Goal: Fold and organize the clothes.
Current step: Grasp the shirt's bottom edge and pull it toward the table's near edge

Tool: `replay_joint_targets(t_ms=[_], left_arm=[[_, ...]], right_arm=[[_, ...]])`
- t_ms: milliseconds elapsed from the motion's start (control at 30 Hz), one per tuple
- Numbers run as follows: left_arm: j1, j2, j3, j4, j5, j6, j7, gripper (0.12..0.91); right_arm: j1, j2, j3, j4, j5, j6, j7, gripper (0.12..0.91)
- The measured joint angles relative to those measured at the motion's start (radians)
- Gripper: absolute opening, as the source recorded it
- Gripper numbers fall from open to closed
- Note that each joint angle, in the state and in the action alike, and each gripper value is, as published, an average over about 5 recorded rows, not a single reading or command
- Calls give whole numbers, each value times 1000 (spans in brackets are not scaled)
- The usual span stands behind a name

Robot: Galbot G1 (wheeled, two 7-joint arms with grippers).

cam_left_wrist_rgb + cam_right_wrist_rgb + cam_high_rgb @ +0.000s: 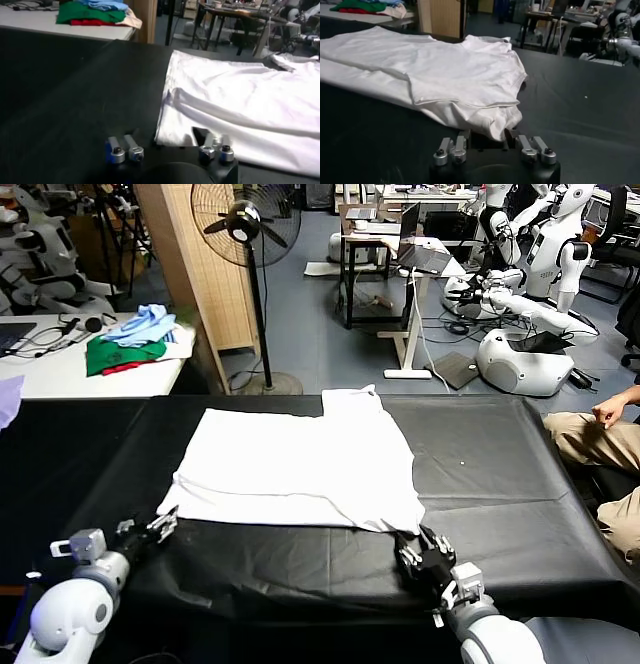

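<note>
While both arms reach forward from the near edge of the black-covered desk, each gripper sits at a near corner of the T-shirt. The left gripper lies low over the cloth, angled toward the shirt's near left corner; its fingers stand apart, one tip touching the hem, the other on bare black cover beside it, nothing clamped. The right gripper points at the near right corner; its fingers are drawn in around the bunched corner fabric, though whether they pinch it cannot be told.

White and plain side up, the shirt lies flat in the middle of the desk. Its long axis runs left to right across the desk. A sleeve juts out at the far right corner. A fold ridge runs along the near side.

On a white side desk at far left sits a pile of garments.
</note>
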Motion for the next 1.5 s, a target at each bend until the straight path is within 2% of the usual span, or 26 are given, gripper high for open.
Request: replay_joint_targets(t_ms=[67,133,233,500,767,867,1067,1167,1233,1300,1433,1500], left_arm=[[1,0,0,4,0,0,4,311],[4,0,-1,4,3,-1,5,207],[16,2,-6,-8,19,-3,-2,132],[110,30,-38,-108,70,2,-18,127],[286,41,-86,-249,121,18,-26,127],[348,42,-107,-282,122,27,-30,127],[407,32,-141,-317,118,38,-50,139],[430,27,-159,-338,102,55,-61,238],[447,24,-173,-357,89,72,-66,355],[465,24,-186,-380,73,90,-72,455],[484,32,-222,-437,14,121,-90,680],[477,38,-238,-459,-19,125,-100,747]], right_arm=[[-6,-2,4,9,25,-20,20,154],[-14,-5,11,25,62,-50,43,127],[-29,-13,24,58,120,-99,73,122],[-122,-34,65,169,175,-218,113,122],[-193,-50,94,233,167,-261,109,123],[-205,-51,94,243,152,-266,96,177],[-243,-68,115,292,142,-282,89,485],[-260,-80,135,326,161,-282,93,650],[-263,-88,152,349,185,-282,95,739],[-256,-96,171,368,218,-282,96,782],[-199,-110,197,371,261,-282,96,797],[-136,-117,190,346,262,-282,95,798]])
